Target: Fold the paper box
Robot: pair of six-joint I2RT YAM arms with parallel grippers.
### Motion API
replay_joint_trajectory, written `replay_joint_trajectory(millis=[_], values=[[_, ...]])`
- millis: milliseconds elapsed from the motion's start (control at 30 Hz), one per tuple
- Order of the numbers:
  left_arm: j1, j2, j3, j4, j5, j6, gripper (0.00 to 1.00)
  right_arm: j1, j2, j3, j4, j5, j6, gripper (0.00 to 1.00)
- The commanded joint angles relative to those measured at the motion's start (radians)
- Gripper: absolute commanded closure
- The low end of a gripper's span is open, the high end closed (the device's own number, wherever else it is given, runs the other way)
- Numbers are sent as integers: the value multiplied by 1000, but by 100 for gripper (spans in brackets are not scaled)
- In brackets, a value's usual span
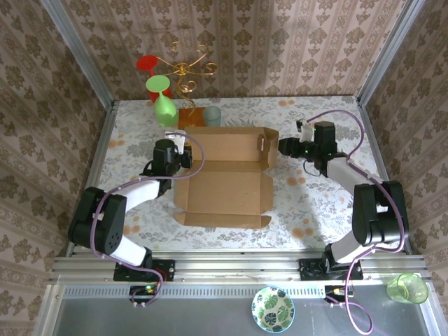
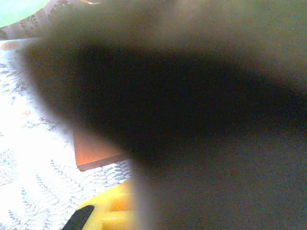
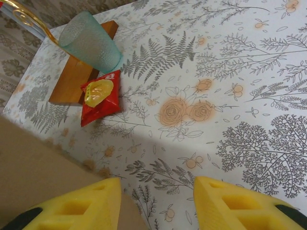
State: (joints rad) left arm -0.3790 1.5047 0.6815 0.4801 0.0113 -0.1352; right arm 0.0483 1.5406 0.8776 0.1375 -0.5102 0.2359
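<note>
Left gripper (image 1: 183, 148) is clamped shut and parked right at the left rear corner of the paper box (image 1: 224, 185). Whether any cardboard is actually pinched can't be told, since the left wrist view is mostly smothered by a dark blurry mass right up against the lens. One yellow finger (image 2: 112, 211) is glimpsed at the bottom of that view, and a corner of the wooden slab (image 2: 93, 152) is caught a bit beyond it on the patterned tablecloth (image 2: 29, 182)

Right gripper (image 3: 158, 203) is spread open with tablecloth and an edge of cardboard seen between the jaws. Tan cardboard is seen at the lower left of the right wrist view, running behind the finger on that side, though contact can't be confirmed. From above, this gripper is placed at the box's right side, just beside an upright side tab

The box itself is laid open mid-table between the two arms, flaps spread, not closed up

Further out, a red snack packet (image 3: 100, 96) is found just beside a teal cup (image 3: 88, 43), both next to the slab. A gold wire stand (image 1: 185, 70) is set at the back with a red glass (image 1: 148, 64) and a green glass (image 1: 164, 105) by it. A patterned bowl (image 1: 273, 308) and a green cup (image 1: 407, 287) are left on the metal ledge near the arm bases
</note>
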Motion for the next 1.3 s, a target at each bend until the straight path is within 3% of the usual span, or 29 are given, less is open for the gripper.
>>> replay_joint_trajectory(millis=[0,400,1267], values=[[2,15,19,40,-4,-21,100,14,-48,-33,43,-21,-30,56],[2,8,19,23,22,-3,100,60,-54,-57,78,-11,-119,55],[5,7,40,-9,43,39,100,133,-107,26,-219,-166,-417,46]])
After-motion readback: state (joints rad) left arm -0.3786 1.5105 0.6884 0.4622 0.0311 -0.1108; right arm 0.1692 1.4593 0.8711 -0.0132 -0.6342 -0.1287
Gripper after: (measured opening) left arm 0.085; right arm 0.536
